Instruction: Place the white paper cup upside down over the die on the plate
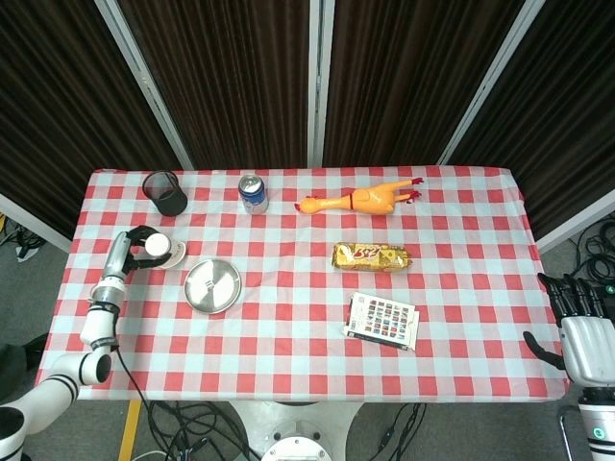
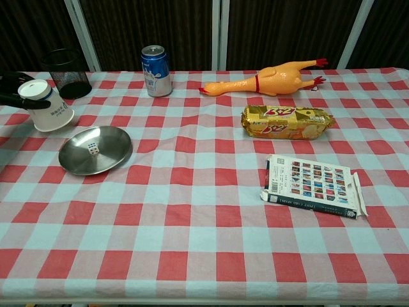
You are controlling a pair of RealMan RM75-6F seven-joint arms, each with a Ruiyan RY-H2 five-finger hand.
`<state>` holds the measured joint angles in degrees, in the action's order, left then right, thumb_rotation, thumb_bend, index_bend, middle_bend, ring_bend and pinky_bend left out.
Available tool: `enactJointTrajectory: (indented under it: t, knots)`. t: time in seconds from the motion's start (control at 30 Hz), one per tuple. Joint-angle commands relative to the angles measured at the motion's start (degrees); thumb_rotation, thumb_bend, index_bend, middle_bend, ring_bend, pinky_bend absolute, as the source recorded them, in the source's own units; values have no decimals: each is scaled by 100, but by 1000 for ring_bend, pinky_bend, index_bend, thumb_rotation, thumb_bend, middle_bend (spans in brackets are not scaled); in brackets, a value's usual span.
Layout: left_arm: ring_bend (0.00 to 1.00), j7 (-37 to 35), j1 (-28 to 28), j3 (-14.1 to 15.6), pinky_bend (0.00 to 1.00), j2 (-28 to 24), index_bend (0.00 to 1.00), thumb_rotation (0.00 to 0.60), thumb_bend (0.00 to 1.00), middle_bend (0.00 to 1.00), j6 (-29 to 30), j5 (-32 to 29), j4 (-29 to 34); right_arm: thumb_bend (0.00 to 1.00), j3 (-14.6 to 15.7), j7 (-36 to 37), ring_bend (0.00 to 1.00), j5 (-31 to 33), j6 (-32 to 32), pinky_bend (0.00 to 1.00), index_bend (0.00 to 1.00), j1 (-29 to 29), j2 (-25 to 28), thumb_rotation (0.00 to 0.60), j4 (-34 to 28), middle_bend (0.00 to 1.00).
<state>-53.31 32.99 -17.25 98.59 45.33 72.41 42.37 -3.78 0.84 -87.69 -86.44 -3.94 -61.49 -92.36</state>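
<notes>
The white paper cup (image 1: 164, 253) (image 2: 46, 110) is upside down and tilted, at the table's left side beside the steel plate (image 1: 227, 298) (image 2: 116, 152). My left hand (image 1: 135, 246) (image 2: 15, 97) grips the cup, its dark fingers wrapped round the narrow end. A small white die (image 2: 92, 148) lies in the plate, just right of and nearer than the cup. My right hand (image 1: 579, 325) hangs off the table's right edge, fingers apart and holding nothing.
A black mesh pen holder (image 2: 66, 73) stands behind the cup, a blue can (image 2: 156, 70) to its right. A rubber chicken (image 2: 265, 78), a biscuit pack (image 2: 287, 122) and a box (image 2: 312, 186) lie on the right half of the checked cloth.
</notes>
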Motion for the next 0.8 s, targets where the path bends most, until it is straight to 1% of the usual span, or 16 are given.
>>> enactJointTrajectory:
  t: [0.03,0.13,0.23,0.33,0.43,0.53,0.8]
  knots:
    - [336,28,-176,264,343,-430,515,600,237,493,614,521,818,167,0,-6,0,-6,22,0,7,-15,0,600,-3,130]
    - [335,132,-249,458,341,-697,515,600,237,493,910,820,1453,168,0,-5,0,-14,54,0,7,-39,-13,600,-2,131]
    - [336,187,-226,667,336,-834,515,600,237,493,937,1042,1891,168,5,4,0,-12,76,0,7,-49,-29,600,7,131]
    - [335,293,-151,822,335,-783,515,600,237,493,855,1141,2014,168,11,23,0,2,69,0,7,-36,-31,600,21,131]
    - [335,406,-74,940,335,-639,515,600,238,493,744,1163,1945,168,14,47,0,18,42,0,7,-11,-26,600,44,130]
    - [335,509,-17,977,323,-483,515,600,238,493,684,1118,1795,168,13,75,0,33,25,0,7,5,-18,600,57,131]
    - [335,1044,45,842,318,-52,515,600,238,493,666,758,1098,168,23,97,0,6,32,0,7,-1,-27,600,71,131]
